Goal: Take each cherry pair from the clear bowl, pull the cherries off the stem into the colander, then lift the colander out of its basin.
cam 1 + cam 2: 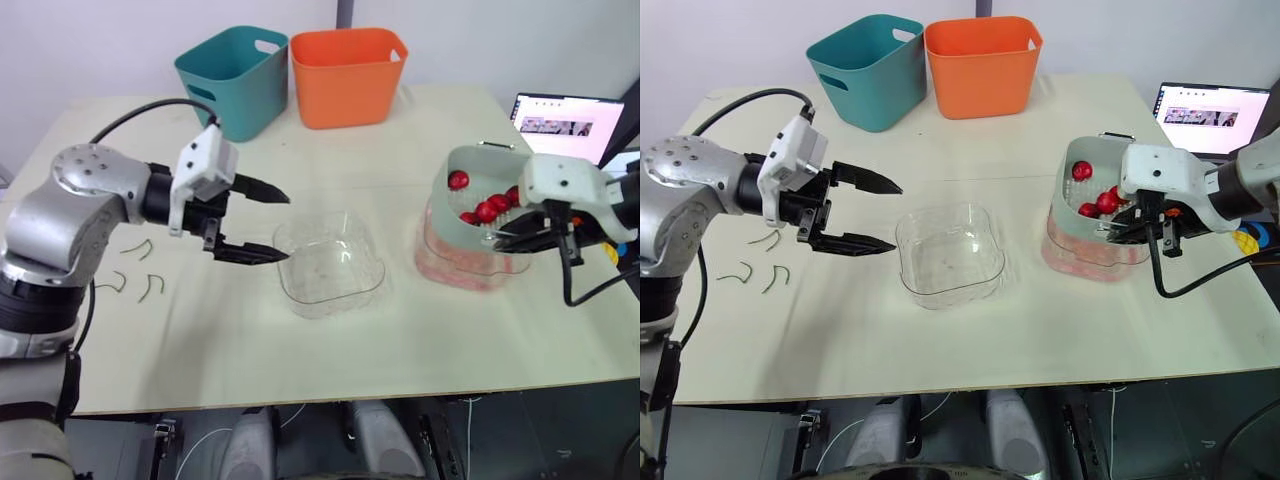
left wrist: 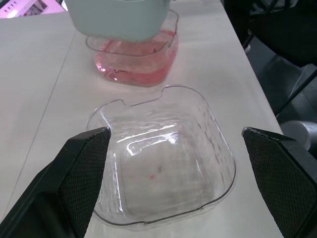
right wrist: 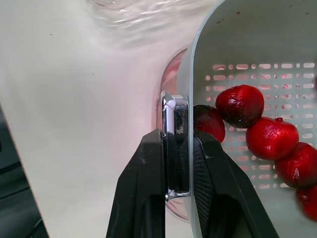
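Clamping colander (image 1: pixel 472 160) rim, right gripper (image 3: pixel 177 140); five cherries (image 3: pixel 239 105) inside. Left gripper (image 1: pixel 287 227) wide, beside one clear bowl (image 1: pixel 332 297).

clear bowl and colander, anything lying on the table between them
Nothing: only bare table lies between the clear bowl and the colander held above its pink basin, as the left eye view shows.

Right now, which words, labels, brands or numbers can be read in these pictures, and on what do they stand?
None can be read.
The laptop screen shows a page, but its writing is too small to read.
The teal bin, orange bin, clear bowl and colander carry no visible label.
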You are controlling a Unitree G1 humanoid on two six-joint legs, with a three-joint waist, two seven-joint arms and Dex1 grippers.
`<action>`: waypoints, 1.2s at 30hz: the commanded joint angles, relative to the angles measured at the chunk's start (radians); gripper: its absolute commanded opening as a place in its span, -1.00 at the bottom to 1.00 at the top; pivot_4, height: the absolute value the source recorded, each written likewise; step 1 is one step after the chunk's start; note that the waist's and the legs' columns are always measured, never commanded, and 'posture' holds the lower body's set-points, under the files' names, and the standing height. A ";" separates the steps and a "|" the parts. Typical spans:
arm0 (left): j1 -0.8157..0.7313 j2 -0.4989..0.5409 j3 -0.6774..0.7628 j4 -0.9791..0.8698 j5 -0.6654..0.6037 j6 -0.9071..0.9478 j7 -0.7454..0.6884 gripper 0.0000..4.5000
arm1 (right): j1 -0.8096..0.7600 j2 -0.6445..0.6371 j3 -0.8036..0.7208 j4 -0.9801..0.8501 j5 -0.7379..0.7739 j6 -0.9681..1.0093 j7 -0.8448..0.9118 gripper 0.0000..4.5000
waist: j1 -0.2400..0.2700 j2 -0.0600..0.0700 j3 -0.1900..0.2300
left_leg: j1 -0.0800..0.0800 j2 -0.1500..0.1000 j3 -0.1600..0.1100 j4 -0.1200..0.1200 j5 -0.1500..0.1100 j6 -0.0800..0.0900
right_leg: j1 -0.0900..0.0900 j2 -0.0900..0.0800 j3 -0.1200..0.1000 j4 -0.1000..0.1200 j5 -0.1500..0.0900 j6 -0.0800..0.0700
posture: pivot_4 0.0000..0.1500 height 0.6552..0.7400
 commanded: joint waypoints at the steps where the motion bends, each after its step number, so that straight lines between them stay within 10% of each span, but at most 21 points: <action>1: -0.018 -0.001 0.022 -0.005 0.008 -0.019 0.003 1.00 | -0.031 -0.023 -0.041 -0.003 0.007 -0.003 0.008 -0.81 | 0.000 0.000 0.000 | 0.000 0.000 0.000 0.000 0.000 0.000 | 0.000 0.000 0.000 0.000 0.000 0.000 | 1.00 1.00; 27: -0.065 -0.025 0.089 0.177 0.050 -0.054 0.080 1.00 | -0.195 0.070 0.018 0.104 -0.038 -0.026 0.006 -0.81 | -0.001 0.000 0.000 | 0.000 0.000 0.000 0.001 0.000 0.000 | 0.000 0.000 0.000 0.001 0.000 0.000 | 1.00 1.00; 36: -0.073 -0.007 0.127 0.247 0.065 -0.055 0.094 1.00 | -0.475 0.372 0.154 0.441 -0.168 -0.225 -0.033 -0.81 | -0.002 0.000 0.000 | 0.000 0.000 0.000 0.001 0.000 0.000 | 0.000 0.000 0.000 0.002 0.003 0.002 | 1.00 1.00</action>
